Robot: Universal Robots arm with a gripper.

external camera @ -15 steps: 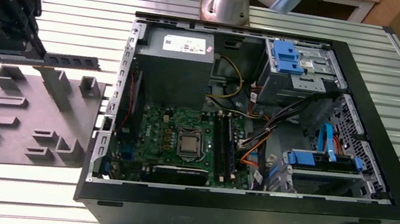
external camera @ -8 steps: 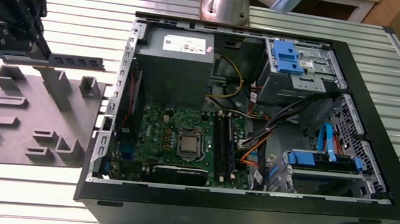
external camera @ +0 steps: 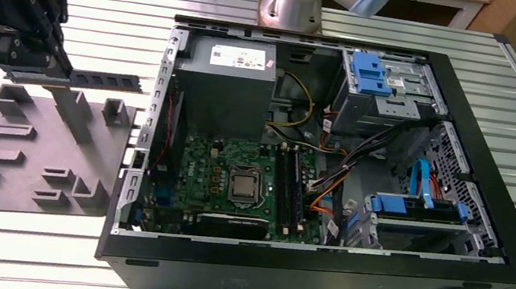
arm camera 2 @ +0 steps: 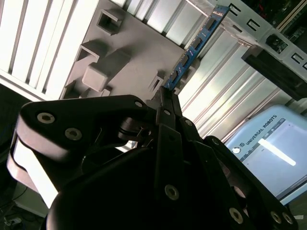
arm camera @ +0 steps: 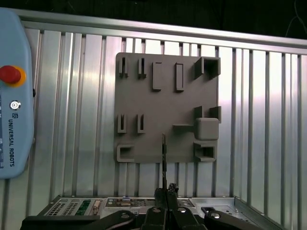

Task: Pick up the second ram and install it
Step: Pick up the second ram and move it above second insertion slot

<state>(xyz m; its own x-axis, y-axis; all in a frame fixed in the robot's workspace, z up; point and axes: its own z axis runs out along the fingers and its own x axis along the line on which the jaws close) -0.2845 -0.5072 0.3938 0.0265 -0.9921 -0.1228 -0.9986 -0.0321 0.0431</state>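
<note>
Gripper pinched near the middle of the second ram. Stick carried on edge and roughly level, lifted clear of the grey tray, well above the upright blocks along that tray's far side. One end pointing off the tray toward the computer case.

Likely trouble, working outward:
- Grasp taken near the middle, with part of the stick unsupported on each side. Any knock on either end could probably swing it in the fingers or pull it loose.
- Case standing just beside the tray, on the exterior view's right of it, with a raised wall to clear. Clipping that rim would skew the stick.
- Memory slots well apart from the tray, deep inside the case, with orange and black cables close by. Risk of snagging there, or of a crooked stick arriving tilted, jamming or flexing instead of seating.
- Cannot tell whether either slot is already filled.

Gripper in the second wrist view: drawn in to a narrow gap, no wider than the board, closed on the second ram, a blue-edged strip of chips running away from the tips. In the first wrist view, the same grasp edge-on, the stick a thin dark line over the tray.
</note>
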